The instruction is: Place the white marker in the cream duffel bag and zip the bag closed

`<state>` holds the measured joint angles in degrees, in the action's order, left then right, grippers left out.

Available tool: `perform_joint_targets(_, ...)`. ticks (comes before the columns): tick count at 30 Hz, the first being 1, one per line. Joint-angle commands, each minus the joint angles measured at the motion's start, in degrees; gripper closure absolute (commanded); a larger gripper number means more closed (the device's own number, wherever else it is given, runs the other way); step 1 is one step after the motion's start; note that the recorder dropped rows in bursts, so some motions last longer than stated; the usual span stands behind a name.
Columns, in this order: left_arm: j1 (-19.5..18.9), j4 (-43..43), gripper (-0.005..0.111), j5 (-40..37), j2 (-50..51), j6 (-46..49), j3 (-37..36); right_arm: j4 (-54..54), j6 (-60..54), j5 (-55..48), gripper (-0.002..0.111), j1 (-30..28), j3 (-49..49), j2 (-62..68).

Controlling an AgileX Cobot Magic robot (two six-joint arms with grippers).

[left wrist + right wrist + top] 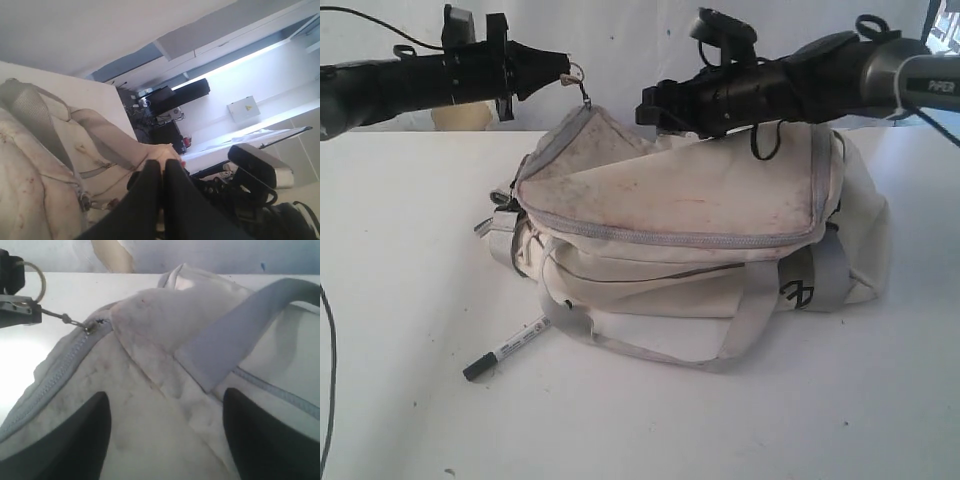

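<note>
Between the left fingers [560,68] [150,192], which are pressed tight together, sits the metal ring [577,72] [38,280] of the zip pull; they are closed on it. From the ring a short cord [62,317] runs taut down to the slider [587,101] [89,329], just below the fingertips. The slider sits at the peak of a corner of the cream duffel bag [700,200] [30,165] [150,390], and that corner stands pulled up toward these fingers. From the slider the grey zip [670,238] [55,375] runs away along the edge of the top panel; the stretch in view looks closed.

The right fingers [648,105] [75,445] are spread wide and hold nothing. They are over the rear of the bag's top, with soiled fabric and 1 grey strap [235,340] between the 2 of them; whether they touch the cloth cannot be told.

The white marker [507,347] lies outside the bag on the table [400,250], well below the left fingers; its white end is just beside a strap at the bag's front corner, and its black cap points away from the bag.
</note>
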<state>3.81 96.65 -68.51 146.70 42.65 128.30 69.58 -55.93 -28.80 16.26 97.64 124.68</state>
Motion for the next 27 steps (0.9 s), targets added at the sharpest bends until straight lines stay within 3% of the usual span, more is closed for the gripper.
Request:
perform_joint_targets(1,0.0,-6.4,0.107,-1.5,-2.8,-3.8,0.4,1.3,-4.2,0.7,0.048,1.8,4.0,3.0)
perform_joint_targets(9,0.4,-9.1,0.107,-1.5,-6.7,-9.6,0.4,1.9,-10.3,-2.7,0.048,1.9,13.0,9.9)
perform_joint_targets(17,1.3,-11.3,0.107,-1.5,-6.7,-9.9,0.4,4.4,-12.6,-6.2,0.048,2.6,13.1,10.6)
perform_joint_targets(22,1.3,-11.6,0.107,-1.5,-6.7,-9.9,0.4,4.4,-12.6,-8.7,0.037,2.6,13.1,10.6)
perform_joint_targets(27,1.4,-11.6,0.107,-1.5,-6.7,-9.5,0.4,4.3,-13.5,-8.5,0.036,2.6,13.1,10.6)
